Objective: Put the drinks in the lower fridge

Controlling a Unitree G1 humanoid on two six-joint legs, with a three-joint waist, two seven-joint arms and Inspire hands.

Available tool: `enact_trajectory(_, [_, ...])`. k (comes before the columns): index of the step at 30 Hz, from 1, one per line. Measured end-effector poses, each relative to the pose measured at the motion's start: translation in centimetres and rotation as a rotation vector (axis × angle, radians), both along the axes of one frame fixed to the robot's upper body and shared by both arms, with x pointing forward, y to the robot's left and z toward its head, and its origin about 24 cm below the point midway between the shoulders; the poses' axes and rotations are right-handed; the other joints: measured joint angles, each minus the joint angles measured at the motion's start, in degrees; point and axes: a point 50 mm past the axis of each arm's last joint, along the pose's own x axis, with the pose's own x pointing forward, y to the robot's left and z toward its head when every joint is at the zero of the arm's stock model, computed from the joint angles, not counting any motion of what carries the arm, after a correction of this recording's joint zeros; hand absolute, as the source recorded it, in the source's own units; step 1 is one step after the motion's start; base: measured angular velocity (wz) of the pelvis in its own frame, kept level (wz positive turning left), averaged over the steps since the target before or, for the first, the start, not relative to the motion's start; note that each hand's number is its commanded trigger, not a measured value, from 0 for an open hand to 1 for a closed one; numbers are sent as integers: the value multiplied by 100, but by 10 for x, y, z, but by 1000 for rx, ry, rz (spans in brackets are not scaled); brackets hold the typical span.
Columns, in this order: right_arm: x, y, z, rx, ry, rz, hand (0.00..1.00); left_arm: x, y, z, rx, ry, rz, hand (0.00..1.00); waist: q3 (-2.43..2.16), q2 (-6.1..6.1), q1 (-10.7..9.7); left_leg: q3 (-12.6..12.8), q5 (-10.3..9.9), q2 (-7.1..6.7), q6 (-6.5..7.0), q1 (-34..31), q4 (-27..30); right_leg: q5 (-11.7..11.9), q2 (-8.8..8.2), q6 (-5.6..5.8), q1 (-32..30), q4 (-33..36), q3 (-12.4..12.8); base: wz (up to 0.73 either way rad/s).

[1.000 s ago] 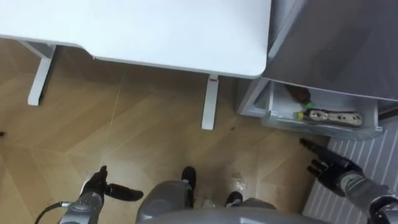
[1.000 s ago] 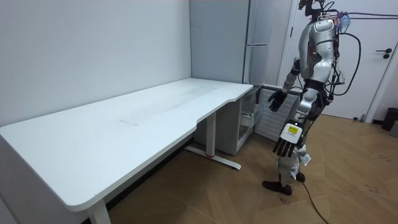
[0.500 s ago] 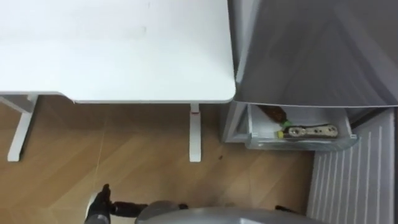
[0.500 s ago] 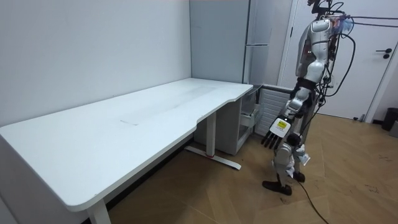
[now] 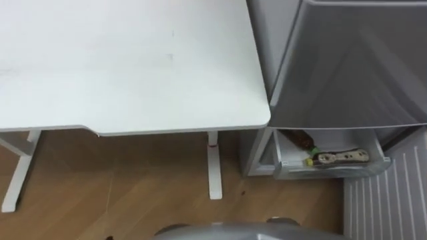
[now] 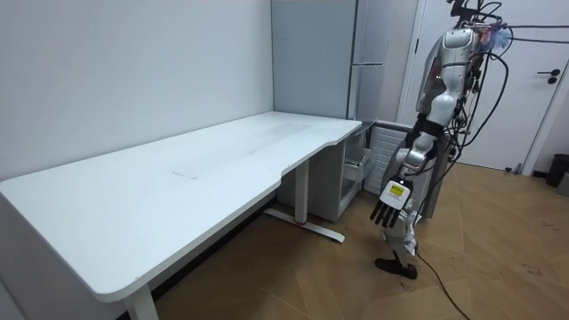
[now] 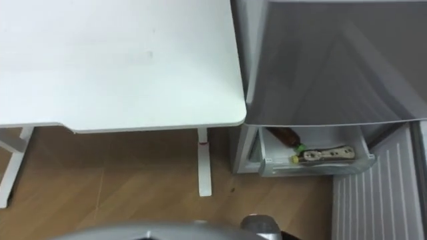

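**A:** so where's the bot standing rn?

**B:** on the wood floor (image 6: pixel 498 267), just off the far end of the long white desk (image 6: pixel 222 169). it's upright and facing the tall grey fridge (image 6: pixel 356 53) in the corner.

**A:** hands?

**B:** the left hand (image 6: pixel 388 206) hangs down by its thigh, arm a bit bent. fingers are straight, pointing at the floor, holding nothing.

**A:** fridge open?

**B:** low down, just past the desk's corner, a pale drawer (image 6: pixel 356 169) sticks out of it. there's a brown bottle and a few other things inside. there's also a white door (image 6: pixel 533 89) behind the robot, on the room view's right.
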Motion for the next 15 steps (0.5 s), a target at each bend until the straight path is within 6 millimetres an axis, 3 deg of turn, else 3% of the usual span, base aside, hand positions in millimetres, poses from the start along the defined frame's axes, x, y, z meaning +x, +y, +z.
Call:
enact_trajectory(1, [1,1,0,-1,1,0,0,-4,1,0,1,11,2,0,-8,-26,-5,49,-14,-34,1,120,-72,351,130,-34,19,-379,90,-14])
enact_trajectory(2, [1,1,0,-2,1,0,0,-8,0,0,0,21,7,0,-22,-26,-20,55,-25,-52,0,163,-100,345,143,-73,48,-455,46,-21])
enact_trajectory(3, [3,1,0,-5,0,-1,0,-13,-2,0,-6,37,12,0,-33,16,-25,61,-48,-48,-17,229,-153,356,186,-36,170,-629,85,-10])
enact_trajectory(8, [14,5,-2,-3,-11,58,0,-17,-1,0,11,63,-19,0,-33,15,-1,88,-12,24,-74,276,-381,395,292,-43,206,-865,63,-5])
enact_trajectory(15, [40,6,-2,4,-78,44,0,-2,-1,0,31,31,-51,0,-37,18,-4,53,18,78,-120,193,-576,429,382,-70,187,-1171,14,0])
